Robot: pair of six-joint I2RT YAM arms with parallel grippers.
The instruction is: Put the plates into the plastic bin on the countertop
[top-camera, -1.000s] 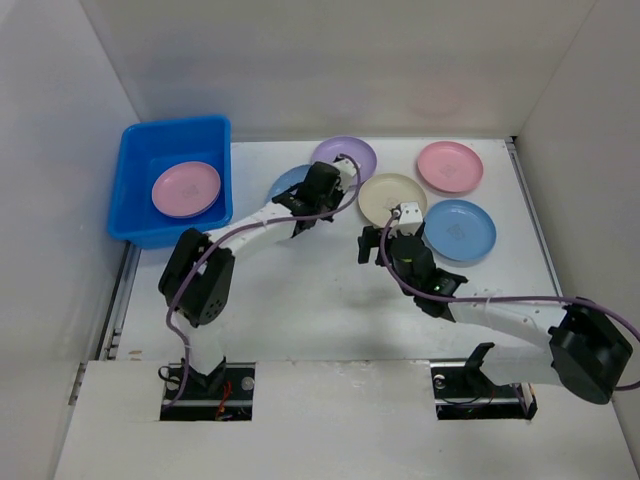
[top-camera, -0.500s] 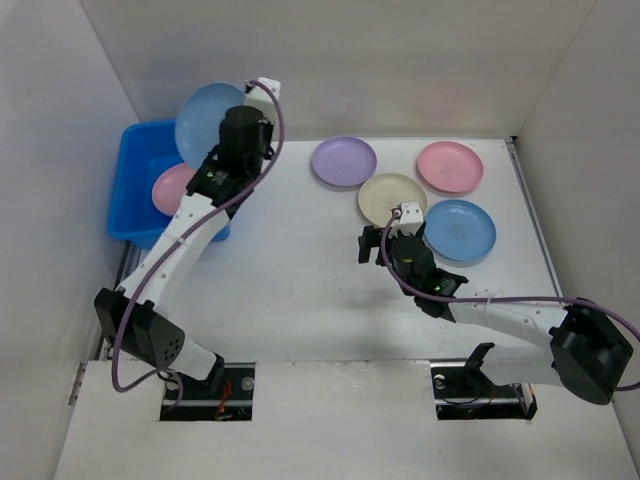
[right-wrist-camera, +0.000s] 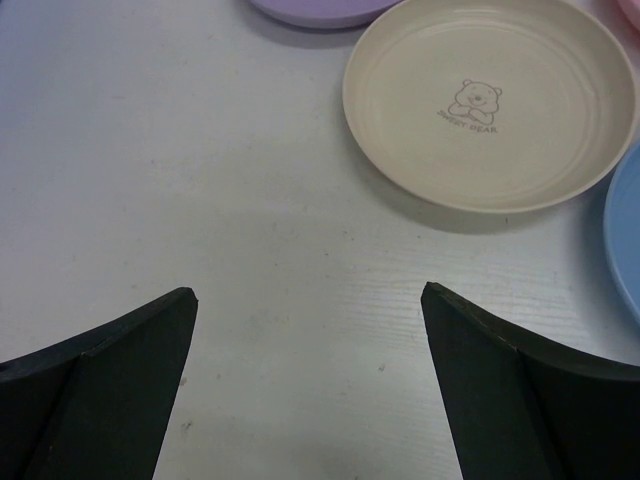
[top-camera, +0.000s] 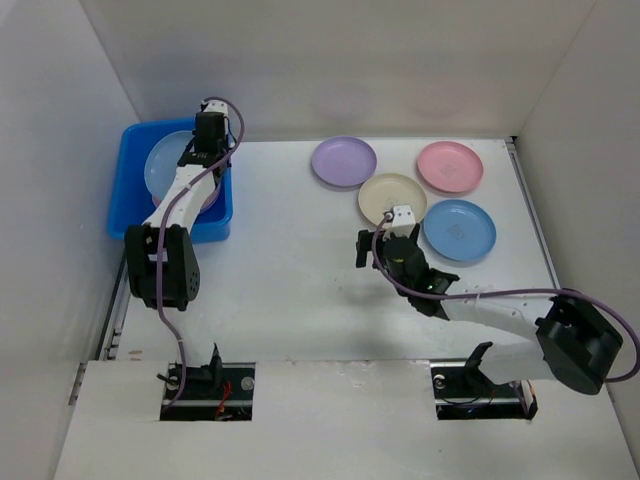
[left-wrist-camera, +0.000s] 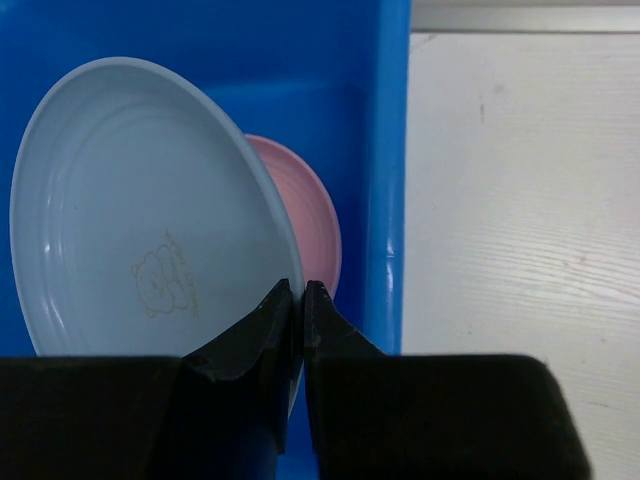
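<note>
Top: left gripper hangs over plastic bin. 4 plates lie on countertop ahead of right gripper. Left wrist: jaws clamped on rim of tilted light-blue plate, pink plate just beyond. Right wrist: jaws wide apart, empty, with cream plate ahead-right. Plates likely light, stiff, slick; pinch at the rim.

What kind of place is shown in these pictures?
Probably a robot test cell, not a real kitchen: plain white walls enclose a white countertop, two robot arms are mounted at its near edge, and pastel plates lie near a blue plastic bin.
</note>
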